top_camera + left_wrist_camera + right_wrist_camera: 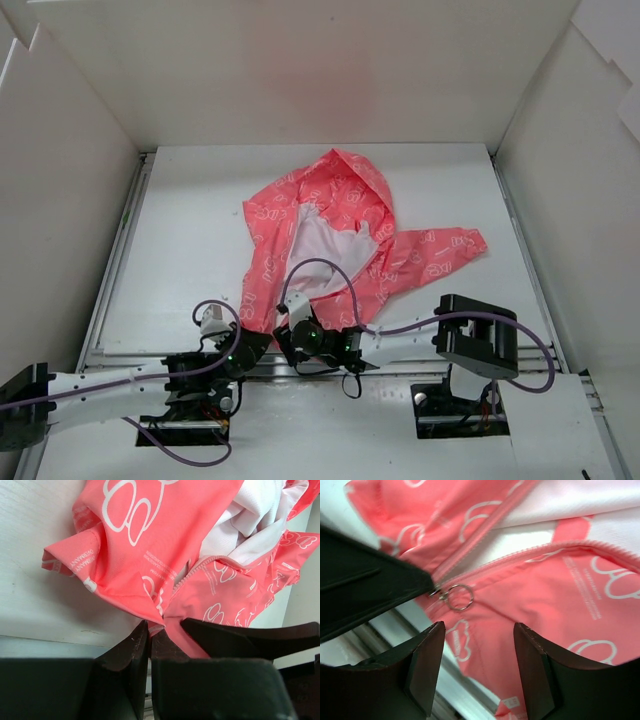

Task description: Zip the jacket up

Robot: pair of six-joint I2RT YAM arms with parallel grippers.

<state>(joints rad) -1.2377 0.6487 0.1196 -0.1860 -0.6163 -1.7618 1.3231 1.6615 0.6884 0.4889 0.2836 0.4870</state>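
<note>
Coral-pink jacket (345, 215) crumpled on the middle of the table (180, 230), hood toward the far edge, one sleeve out toward the right edge, hem down at the near edge by both arms. Front open, white lining (325, 245) showing.

From above: left tool (250, 343) and right tool (298, 333) close together at the hem, jaws too small there to judge.

Only in the left wrist view: left tool's fingers pinched tight on the jacket's bottom corner, at the foot of the zipper teeth (187, 577), with the two sides of the track parting just above the pinch.

Only in the right wrist view: small metal ring (459, 597) of the zipper pull on pink fabric at the bottom of the track. Right tool's jaws wide apart over the fabric just beside the ring, gripping nothing.
</note>
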